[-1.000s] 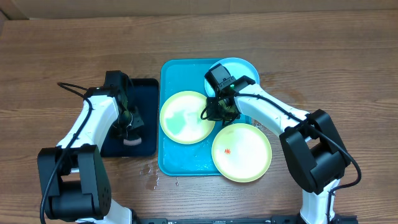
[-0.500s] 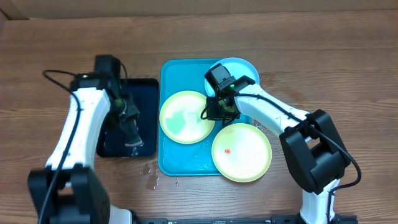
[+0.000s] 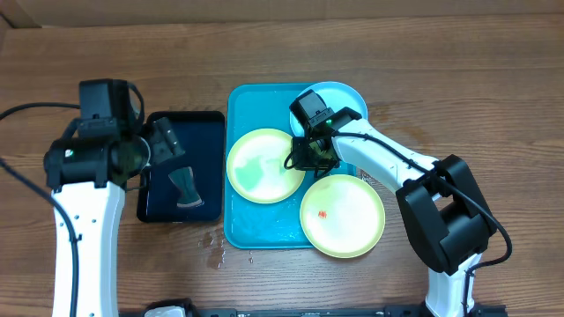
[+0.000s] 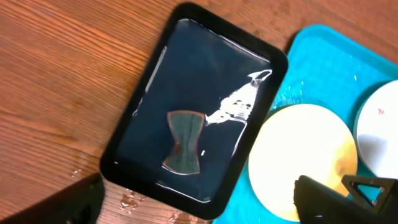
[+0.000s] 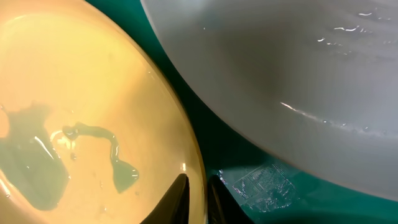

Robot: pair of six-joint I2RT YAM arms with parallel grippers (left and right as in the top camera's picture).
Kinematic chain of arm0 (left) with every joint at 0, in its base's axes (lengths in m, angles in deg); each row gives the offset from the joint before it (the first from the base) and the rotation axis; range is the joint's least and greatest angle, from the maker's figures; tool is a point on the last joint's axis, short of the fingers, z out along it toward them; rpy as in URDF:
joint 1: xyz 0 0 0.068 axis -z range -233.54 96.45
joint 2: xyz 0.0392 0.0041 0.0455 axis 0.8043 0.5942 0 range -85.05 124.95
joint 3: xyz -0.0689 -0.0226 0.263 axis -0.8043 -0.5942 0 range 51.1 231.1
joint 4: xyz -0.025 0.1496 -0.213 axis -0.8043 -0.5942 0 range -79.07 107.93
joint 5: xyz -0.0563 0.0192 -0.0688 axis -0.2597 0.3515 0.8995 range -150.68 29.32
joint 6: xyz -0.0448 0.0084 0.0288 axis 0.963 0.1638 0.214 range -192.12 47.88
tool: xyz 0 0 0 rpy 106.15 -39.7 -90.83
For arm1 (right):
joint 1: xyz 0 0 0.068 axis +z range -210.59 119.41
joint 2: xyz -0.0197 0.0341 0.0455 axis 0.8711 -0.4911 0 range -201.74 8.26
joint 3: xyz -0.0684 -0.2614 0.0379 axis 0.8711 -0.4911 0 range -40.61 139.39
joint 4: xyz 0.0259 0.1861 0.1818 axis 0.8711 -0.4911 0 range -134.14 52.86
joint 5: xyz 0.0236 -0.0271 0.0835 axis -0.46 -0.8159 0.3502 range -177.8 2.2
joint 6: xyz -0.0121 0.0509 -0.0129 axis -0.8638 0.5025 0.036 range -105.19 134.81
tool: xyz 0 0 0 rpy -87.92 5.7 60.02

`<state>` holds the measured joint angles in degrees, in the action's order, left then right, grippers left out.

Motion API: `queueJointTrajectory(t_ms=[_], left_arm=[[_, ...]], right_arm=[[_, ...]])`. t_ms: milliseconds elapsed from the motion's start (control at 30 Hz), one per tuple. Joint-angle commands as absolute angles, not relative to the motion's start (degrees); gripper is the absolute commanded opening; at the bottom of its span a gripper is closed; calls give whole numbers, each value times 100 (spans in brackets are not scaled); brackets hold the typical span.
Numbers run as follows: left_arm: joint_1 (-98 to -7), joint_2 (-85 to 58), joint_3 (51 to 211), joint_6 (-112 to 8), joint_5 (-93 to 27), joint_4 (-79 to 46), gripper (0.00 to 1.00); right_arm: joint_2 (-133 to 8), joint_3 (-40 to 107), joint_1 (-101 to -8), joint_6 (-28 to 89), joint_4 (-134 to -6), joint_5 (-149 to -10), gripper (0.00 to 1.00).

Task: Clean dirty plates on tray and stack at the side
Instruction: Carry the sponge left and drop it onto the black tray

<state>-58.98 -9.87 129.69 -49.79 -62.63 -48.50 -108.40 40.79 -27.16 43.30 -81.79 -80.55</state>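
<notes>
Straddling the wet yellow-green plate's rim on the turquoise tray (image 3: pixel 264 227), your right end effector (image 5: pixel 198 199) is risking a slip; your left end effector (image 4: pixel 199 186) is hanging spread above the black tray (image 3: pixel 204 132).

The left arm (image 3: pixel 85 207) is bent at the elbow, its tool (image 3: pixel 172 145) angled downward with fingers spread wide. The right arm (image 3: pixel 379 158) stretches forward and inward, its tool (image 3: pixel 308 160) pointing down, fingers (image 5: pixel 179 198) almost together.
</notes>
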Motion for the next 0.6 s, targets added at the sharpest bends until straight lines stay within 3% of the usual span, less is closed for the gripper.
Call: queueJointTrajectory(t_ms=[0,333,567], left_arm=[[-5992,-1199,13050,-5003,-6517,-4957,100],[-6038,-1208,13050,-4988,-7006,-5292,100],[-6763,-1538,13157,-4719,-6941,-5375,100]], right_arm=[[-10856,4081,-2683,4337,-8150,-8040,14],[-10856,4081,-2683,4337,-8122,-8037,15],[-10856,4081,-2683,4337,-8117,-8037,15]])
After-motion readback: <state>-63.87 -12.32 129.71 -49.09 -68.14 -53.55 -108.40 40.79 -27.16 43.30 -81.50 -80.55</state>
